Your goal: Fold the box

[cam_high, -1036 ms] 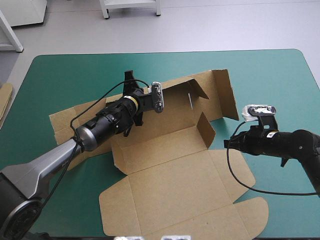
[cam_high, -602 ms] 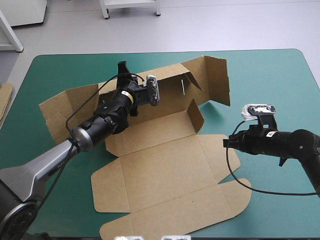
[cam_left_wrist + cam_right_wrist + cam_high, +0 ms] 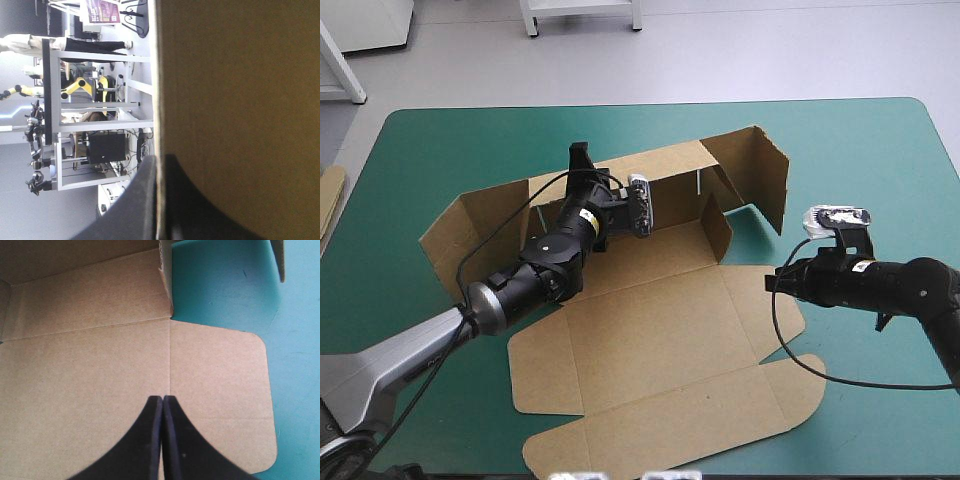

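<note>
Now pinching the top edge of the box's (image 3: 650, 350) far wall with the left claw (image 3: 582, 158), black fingers all but closed on the brown board. Since just before: has tipped that wall up to near vertical, kept the right-hand end panel standing, and dragged the whole sheet a little across the teal-green worktop (image 3: 880, 150). The left-hand end panel, also raised. Judging from that, well into raising the walls. Not yet tucking anything, and leaving the lid panel and its flaps flat toward the near edge. Holding the right claw (image 3: 162, 399) closed on nothing, low over the crease beside the rounded right flap (image 3: 220, 400), much where it hung earlier. Can find no brand, label or print anywhere on the board. Also noting spare board (image 3: 330, 200) at the worktop's left edge.
</note>
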`<action>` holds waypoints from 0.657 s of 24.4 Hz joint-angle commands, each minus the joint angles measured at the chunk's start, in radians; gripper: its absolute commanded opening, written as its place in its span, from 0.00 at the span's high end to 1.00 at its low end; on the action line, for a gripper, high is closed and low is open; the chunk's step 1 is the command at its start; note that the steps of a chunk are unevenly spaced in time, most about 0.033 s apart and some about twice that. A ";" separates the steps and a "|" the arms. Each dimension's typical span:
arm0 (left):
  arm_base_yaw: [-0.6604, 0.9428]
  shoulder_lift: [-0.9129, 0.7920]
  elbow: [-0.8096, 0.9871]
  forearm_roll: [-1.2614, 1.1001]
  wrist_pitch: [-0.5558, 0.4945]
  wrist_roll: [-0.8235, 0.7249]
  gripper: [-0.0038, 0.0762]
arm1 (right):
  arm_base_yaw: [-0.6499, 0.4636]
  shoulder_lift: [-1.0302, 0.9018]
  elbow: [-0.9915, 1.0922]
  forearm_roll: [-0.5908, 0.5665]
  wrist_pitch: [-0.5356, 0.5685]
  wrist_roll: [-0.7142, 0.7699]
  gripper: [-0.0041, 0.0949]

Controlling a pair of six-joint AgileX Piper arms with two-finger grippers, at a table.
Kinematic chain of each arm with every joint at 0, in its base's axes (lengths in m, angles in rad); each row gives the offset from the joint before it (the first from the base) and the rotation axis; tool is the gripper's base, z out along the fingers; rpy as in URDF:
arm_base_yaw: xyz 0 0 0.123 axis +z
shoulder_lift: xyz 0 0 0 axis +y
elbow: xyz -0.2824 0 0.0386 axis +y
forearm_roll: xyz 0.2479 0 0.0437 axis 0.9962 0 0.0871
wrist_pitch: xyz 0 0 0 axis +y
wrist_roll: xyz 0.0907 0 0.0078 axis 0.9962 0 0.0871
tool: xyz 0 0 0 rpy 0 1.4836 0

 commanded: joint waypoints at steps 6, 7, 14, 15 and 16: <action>0.024 -0.045 0.070 0.082 -0.019 -0.121 0.96 | 0.000 0.102 -0.267 0.035 0.054 0.006 0.97; 0.024 -0.045 0.077 0.089 -0.026 -0.121 0.96 | 0.000 0.118 -0.296 0.035 0.064 0.007 0.97; 0.024 -0.048 0.076 0.104 -0.031 -0.195 0.96 | 0.000 0.310 -0.594 0.035 0.127 0.038 0.98; 0.024 -0.048 0.076 0.104 -0.031 -0.202 0.96 | 0.000 0.352 -0.656 0.035 0.153 0.042 0.98; 0.024 -0.048 0.076 0.104 -0.031 -0.202 0.96 | 0.000 0.396 -0.723 0.035 0.182 0.045 0.98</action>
